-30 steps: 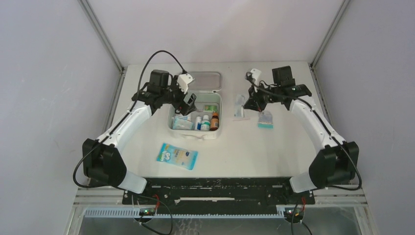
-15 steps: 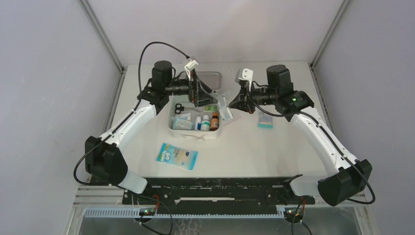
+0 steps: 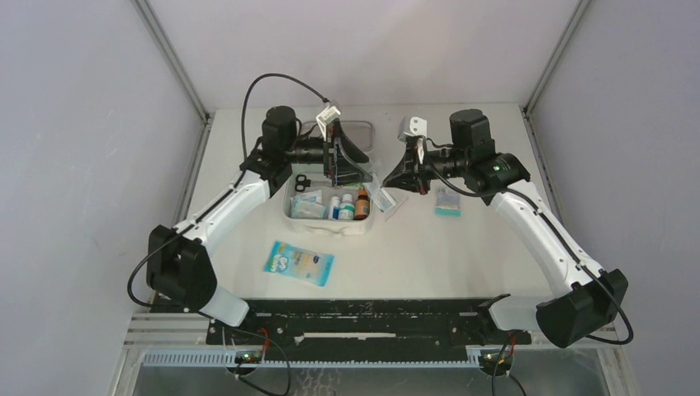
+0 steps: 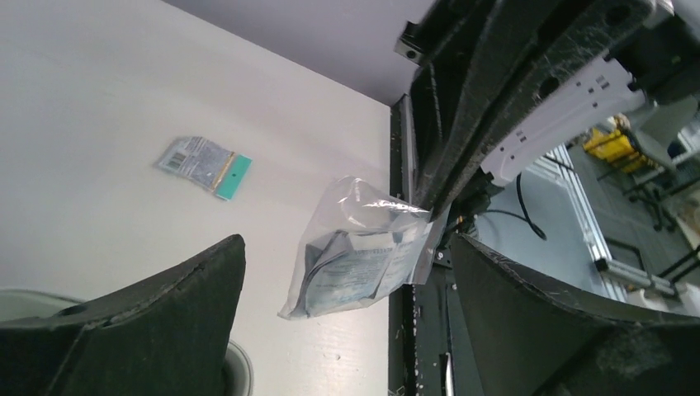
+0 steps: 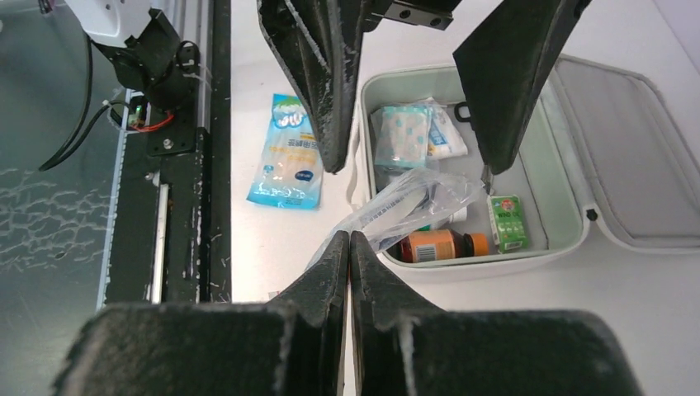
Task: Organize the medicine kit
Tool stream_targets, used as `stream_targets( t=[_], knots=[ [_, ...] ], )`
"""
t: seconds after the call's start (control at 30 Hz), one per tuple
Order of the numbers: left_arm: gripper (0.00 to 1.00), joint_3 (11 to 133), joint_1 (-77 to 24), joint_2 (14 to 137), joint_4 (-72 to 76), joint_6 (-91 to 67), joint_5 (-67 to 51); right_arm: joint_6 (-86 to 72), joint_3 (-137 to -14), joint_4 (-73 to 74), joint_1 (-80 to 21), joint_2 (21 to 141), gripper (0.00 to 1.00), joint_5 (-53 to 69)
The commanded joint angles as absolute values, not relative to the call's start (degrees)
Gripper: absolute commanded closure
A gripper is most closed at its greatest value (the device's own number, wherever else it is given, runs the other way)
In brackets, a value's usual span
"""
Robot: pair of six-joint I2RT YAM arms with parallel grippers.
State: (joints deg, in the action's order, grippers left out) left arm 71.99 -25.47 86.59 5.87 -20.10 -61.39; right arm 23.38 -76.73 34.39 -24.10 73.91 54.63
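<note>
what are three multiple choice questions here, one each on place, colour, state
1. The blue-and-white packet lies: A) inside the medicine kit B) on the table, outside the kit C) on the kit's lid
2. The small carton in the kit is: A) green B) red C) black
3. The right gripper is: A) open, empty B) shut on the clear bag C) shut on the carton

1 B: it lies on bare table.
2 A: its faces show green.
3 B: its jaws meet on the bag.
</note>
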Motion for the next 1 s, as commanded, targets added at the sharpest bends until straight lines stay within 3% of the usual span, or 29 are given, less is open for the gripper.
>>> stream_targets(
  t=[0.0,0.23,0.5,0.77,0.97],
  knots=[
    [0.05,71.6,-26.6,87.4,4.8,-12.4,-68.9,23.8,-79.4,34.3,-24.5,72.2,1.0,58.3],
    [0.23,73.0,-28.9,89.7,-1.2,-5.5,-71.8,24.2,-79.6,35.3,-24.6,72.1,1.0,59.0],
    [0.54,76.0,-29.5,91.6,-5.3,-3.6,-73.4,25.6,-79.0,36.4,-24.7,71.8,1.0,57.5],
    [0.81,80.3,-28.3,91.3,-22.7,8.9,-71.0,25.7,-78.1,36.4,-24.6,71.4,0.99,51.5],
    [0.9,80.1,-23.2,88.9,-31.3,12.6,-64.9,26.6,-78.1,37.3,-24.2,70.4,0.65,47.3]
  ],
)
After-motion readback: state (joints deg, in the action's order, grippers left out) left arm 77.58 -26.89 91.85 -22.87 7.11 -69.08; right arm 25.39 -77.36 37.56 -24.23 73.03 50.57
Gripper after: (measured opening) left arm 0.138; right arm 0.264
